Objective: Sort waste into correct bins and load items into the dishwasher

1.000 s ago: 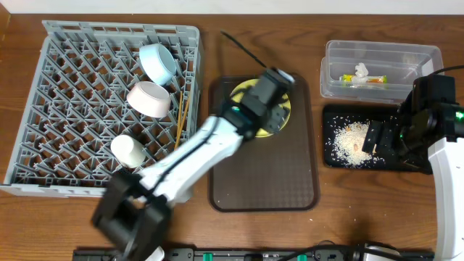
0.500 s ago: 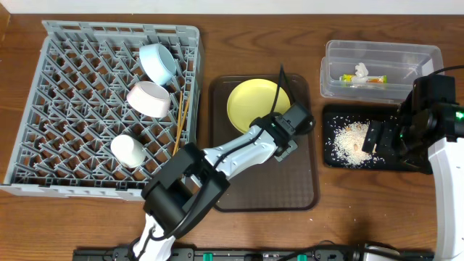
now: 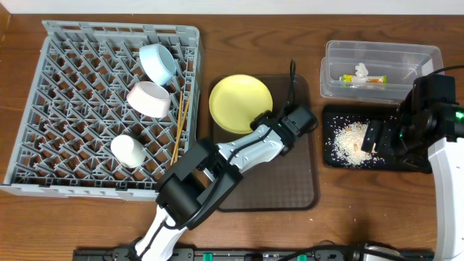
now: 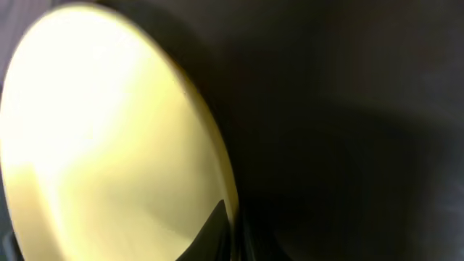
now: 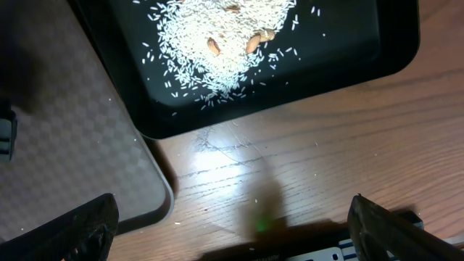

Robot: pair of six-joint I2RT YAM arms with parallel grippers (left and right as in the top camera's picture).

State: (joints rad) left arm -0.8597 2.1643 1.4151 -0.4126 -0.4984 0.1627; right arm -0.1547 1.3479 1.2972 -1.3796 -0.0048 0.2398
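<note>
My left gripper is shut on the right rim of the round yellow plate, which overhangs the upper left edge of the brown tray. The plate fills the left half of the left wrist view, and a dark finger presses on its rim. The grey dishwasher rack holds a blue bowl, a pink bowl, a white cup and chopsticks. My right gripper hovers open over the black bin of rice crumbs. The clear bin holds the wrapper and tissue.
The right wrist view shows the rice in the black bin, the brown tray's corner and bare wood between the spread fingers. The left arm lies across the brown tray's left half.
The left gripper has closed on the plate's rim. The plate has moved left, from inside the brown tray to over its left edge. The right arm has stayed still.
</note>
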